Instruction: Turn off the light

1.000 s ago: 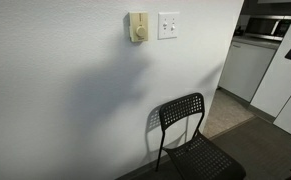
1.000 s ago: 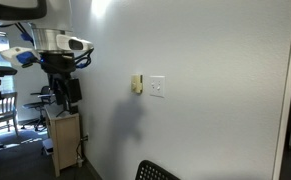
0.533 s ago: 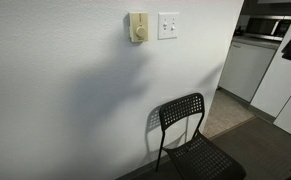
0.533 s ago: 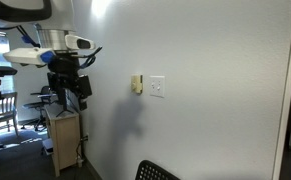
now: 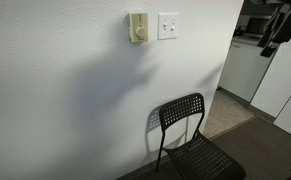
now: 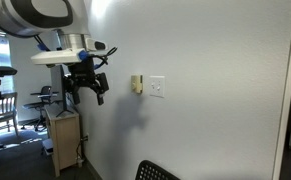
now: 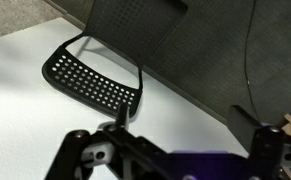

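Observation:
The light switch is a small white wall plate in both exterior views (image 5: 168,25) (image 6: 157,87). No lamp is in view. A cream-yellow dial box (image 5: 137,28) (image 6: 137,84) is fixed right beside the plate. My gripper (image 5: 273,35) (image 6: 92,86) hangs in the air at about switch height, well short of the plate and not touching the wall. In the wrist view my gripper (image 7: 184,113) is open and empty. That view faces the white wall and a black chair, and the switch is out of view there.
A black perforated chair (image 5: 190,130) (image 7: 95,80) stands against the wall below the switch; its top edge also shows in an exterior view (image 6: 160,170). White kitchen cabinets (image 5: 247,65) stand past the wall's end. A wooden stand (image 6: 65,140) carries a black monitor.
My gripper has moved along the wall toward the switch plate and dial box, and has turned somewhat. Nothing else has moved.

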Robot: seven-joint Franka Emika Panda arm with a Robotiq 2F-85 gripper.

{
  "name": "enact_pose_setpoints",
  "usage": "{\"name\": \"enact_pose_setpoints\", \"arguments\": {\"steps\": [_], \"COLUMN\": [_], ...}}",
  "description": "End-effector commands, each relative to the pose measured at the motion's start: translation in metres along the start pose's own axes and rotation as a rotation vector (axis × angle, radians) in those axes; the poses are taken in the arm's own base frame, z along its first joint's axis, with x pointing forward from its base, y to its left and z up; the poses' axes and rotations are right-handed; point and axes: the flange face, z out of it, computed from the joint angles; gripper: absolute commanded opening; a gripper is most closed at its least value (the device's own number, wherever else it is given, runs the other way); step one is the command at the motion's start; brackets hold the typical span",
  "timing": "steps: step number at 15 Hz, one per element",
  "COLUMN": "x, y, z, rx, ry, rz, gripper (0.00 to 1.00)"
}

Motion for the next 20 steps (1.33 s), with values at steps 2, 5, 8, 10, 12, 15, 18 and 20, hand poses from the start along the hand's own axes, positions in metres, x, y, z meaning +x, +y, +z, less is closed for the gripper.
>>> {"name": "enact_pose_setpoints", "arguments": {"steps": [2,5,8,10,12,15,18,20], "x": [-0.001,0.019,0.049,0.070,0.092,0.127,0.158,0.144], "y": [-0.001,0.001,-0.003,-0.008,-0.004,0.009,0.030,0.017], "z": [-0.004,-0.001,-0.007,-0.007,-0.001,0.003,0.012,0.010], "rx": [0.012,-0.027,-0.122,-0.177,-0.213,-0.273,-0.231,-0.228], "ry": [0.011,0.074,0.117,0.131,0.135,0.171,0.189,0.189], "rz": [-0.027,-0.160,-0.306,-0.406,-0.510,-0.668,-0.726,-0.693], "gripper": [1.00,1.00,1.00,1.00,1.00,1.00,1.00,1.00]}}
